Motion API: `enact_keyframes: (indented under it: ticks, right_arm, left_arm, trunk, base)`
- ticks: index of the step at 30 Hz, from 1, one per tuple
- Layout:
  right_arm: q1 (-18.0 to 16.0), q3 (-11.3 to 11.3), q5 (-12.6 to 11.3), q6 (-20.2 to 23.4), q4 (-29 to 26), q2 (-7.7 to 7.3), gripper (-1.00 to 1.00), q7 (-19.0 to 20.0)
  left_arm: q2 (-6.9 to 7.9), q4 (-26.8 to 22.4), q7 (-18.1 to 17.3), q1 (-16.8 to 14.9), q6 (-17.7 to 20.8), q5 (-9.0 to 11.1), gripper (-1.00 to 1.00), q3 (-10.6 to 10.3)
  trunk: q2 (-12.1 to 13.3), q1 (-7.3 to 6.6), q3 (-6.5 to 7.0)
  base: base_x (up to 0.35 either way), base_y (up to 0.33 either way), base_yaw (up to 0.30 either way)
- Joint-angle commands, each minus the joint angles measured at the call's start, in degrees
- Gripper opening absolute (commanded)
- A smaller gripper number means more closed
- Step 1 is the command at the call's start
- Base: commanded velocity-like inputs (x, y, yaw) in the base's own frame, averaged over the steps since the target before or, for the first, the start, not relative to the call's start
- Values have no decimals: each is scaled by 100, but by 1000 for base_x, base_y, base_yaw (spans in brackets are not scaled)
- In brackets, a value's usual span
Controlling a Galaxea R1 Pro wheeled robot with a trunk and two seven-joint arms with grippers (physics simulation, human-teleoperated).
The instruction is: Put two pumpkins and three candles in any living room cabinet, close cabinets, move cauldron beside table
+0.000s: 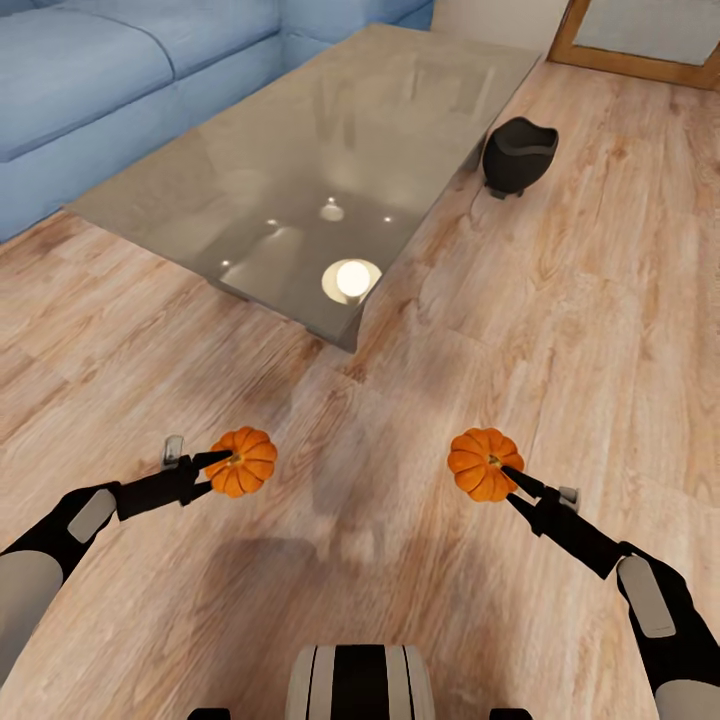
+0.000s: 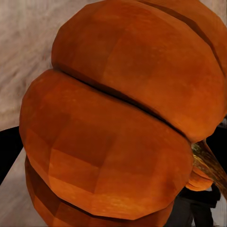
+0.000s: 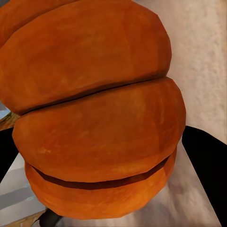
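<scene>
Both pumpkins are in hand: left jaws (image 1: 222, 461) clenched on the left pumpkin (image 1: 242, 461), right jaws (image 1: 505, 476) on the right pumpkin (image 1: 480, 464), lower frame. Cauldron (image 1: 519, 154) sits beside the coffee table (image 1: 300, 170), upper right. Candles and cabinet remain.

Sofa (image 1: 90, 80) and door frame (image 1: 640, 55) (both edge-cropped)

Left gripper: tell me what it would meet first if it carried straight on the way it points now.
The left gripper, shut on a pumpkin, points toward the right pumpkin in the right gripper. That looks the first thing in its line; otherwise bare floor. Depth is unclear.
</scene>
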Motion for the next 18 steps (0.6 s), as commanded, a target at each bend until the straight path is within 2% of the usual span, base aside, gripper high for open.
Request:
enact_keyframes:
  ticks: [1,5,11,14,18]
  right_arm:
    - [-3,-9,3,28,5,1,-100,-12]
    - [-3,18,21,28,11,2,-100,-58]
    - [-3,20,-16,28,12,8,-100,-290]
    - [-3,13,-25,28,12,8,-100,-327]
    - [-3,4,-30,28,13,9,-100,-348]
  left_arm:
    - [5,3,-91,-4,13,21,-100,-30]
    - [11,2,-297,-6,15,18,-100,-70]
    - [7,3,-316,-6,12,11,-100,-80]
    - [6,3,-313,-6,11,6,-100,-82]
    - [5,-2,-316,-6,10,0,-100,-83]
  trunk:
    - [0,-3,20]
    - [6,-13,108]
    - [14,-29,241]
    - [18,-37,308]
    - [23,-47,407]
  base:
    - [0,0,0]
    - [-87,0,0]
    - [-43,0,0]
    - [-192,0,-10]
    - [-285,0,-140]
